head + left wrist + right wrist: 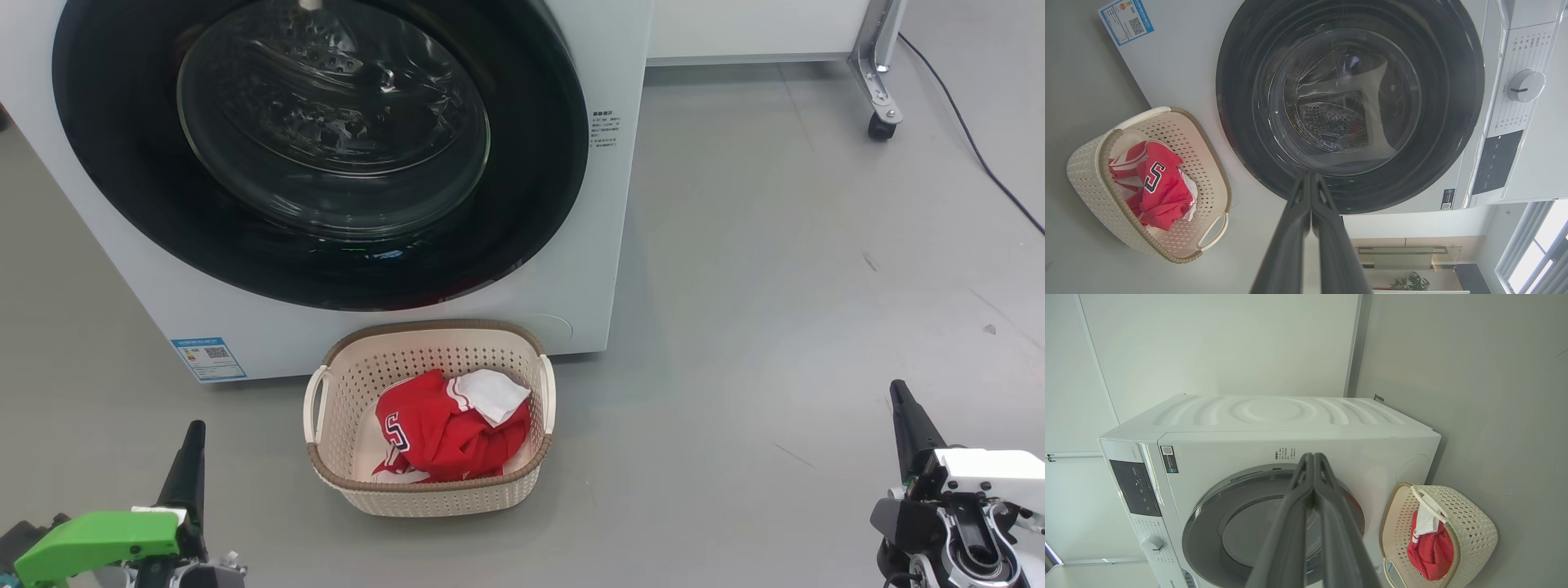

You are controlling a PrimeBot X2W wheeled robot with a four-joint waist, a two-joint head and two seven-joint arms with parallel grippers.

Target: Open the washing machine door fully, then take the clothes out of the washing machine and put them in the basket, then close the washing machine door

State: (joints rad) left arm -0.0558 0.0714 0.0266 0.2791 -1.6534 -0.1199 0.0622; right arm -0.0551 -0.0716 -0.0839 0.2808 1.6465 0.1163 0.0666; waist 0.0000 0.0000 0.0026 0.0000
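Clothes (445, 425) lie in the basket (433, 325), nearer the left hand (193, 453) than the right hand (904, 412), both pinched together empty, with the washing machine door (326, 139) closed.

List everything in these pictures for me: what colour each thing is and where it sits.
washing machine: one, white, on the grey floor ahead
washing machine door: one, black rim with clear glass, shut on the machine's front
label sticker: one, blue, machine's lower left corner
dial: one, white, on the machine's front
basket: one, cream with brown rim, on the floor just before the machine
clothes: one heap, red and white, inside the basket
cable: one, black, on the floor at far right
left gripper: one, dark fingers shut, lower left
right gripper: one, dark fingers shut, lower right
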